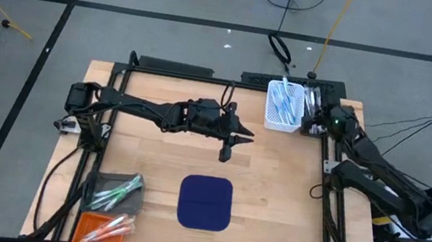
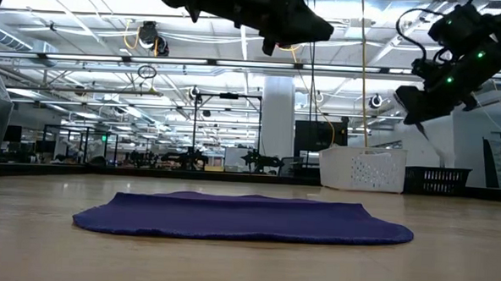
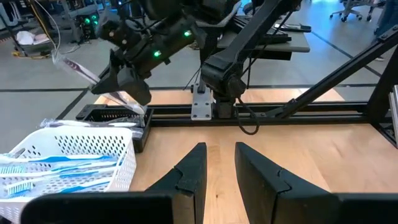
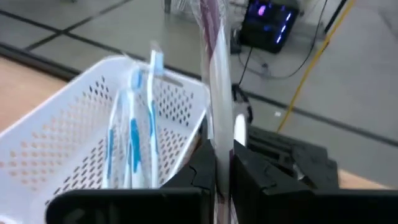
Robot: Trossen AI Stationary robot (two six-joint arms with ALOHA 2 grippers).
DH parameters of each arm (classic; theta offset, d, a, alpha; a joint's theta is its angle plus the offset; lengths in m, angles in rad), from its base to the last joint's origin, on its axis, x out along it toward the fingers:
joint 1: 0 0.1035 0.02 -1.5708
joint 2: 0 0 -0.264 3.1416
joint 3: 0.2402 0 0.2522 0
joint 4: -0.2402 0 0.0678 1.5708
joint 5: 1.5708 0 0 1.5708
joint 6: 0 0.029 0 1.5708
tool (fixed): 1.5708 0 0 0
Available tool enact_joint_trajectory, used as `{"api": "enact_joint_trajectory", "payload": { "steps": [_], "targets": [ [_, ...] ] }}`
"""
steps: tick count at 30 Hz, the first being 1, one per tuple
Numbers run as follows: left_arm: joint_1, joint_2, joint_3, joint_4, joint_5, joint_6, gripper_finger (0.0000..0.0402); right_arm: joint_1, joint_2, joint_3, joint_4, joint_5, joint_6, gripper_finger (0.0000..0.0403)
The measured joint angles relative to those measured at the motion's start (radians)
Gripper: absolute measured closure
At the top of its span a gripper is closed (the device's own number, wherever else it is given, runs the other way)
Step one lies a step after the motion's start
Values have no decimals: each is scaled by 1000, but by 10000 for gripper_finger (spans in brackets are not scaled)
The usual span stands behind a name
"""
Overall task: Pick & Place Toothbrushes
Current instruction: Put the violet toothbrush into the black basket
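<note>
- Right gripper (image 4: 222,163): raised beside the white perforated plastic basket (image 1: 282,118) at the far right of the wooden table (image 1: 274,190). Its fingers are clamped on a thin toothbrush in clear wrapping (image 4: 212,68) (the brush colour cannot be told), which stands up past the fingertips.
- The left wrist view shows the same wrapped toothbrush (image 3: 78,67) projecting from the right gripper (image 3: 127,84) above the basket (image 3: 74,155).
- The basket holds several blue-and-white toothbrushes (image 1: 285,106), lying lengthwise inside it (image 4: 132,134).
- Left gripper (image 1: 227,147): held above the table's middle, between the basket and the navy square cloth mat (image 1: 205,203). Its fingers (image 3: 189,174) stand slightly apart with nothing between them.
- The mat lies flat near the front centre, bare on top in the low view (image 2: 243,216).
- Front left corner: a grey tray (image 1: 104,182) with green and white toothbrushes (image 1: 121,193), and just beside it an orange tray (image 1: 84,226) with orange-pink toothbrushes (image 1: 116,228).
</note>
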Motion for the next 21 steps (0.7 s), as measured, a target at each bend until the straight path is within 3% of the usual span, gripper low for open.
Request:
{"api": "enact_joint_trajectory", "payload": {
  "steps": [3, 21],
  "targets": [
    [0, 0, 0, -4, 0, 0, 316, -44, 23, 0, 2, -53, -10, 386],
    [-6, 1, 0, -5, 0, -4, 316, -34, 21, -27, -23, -43, -15, 377]
  ]
}}
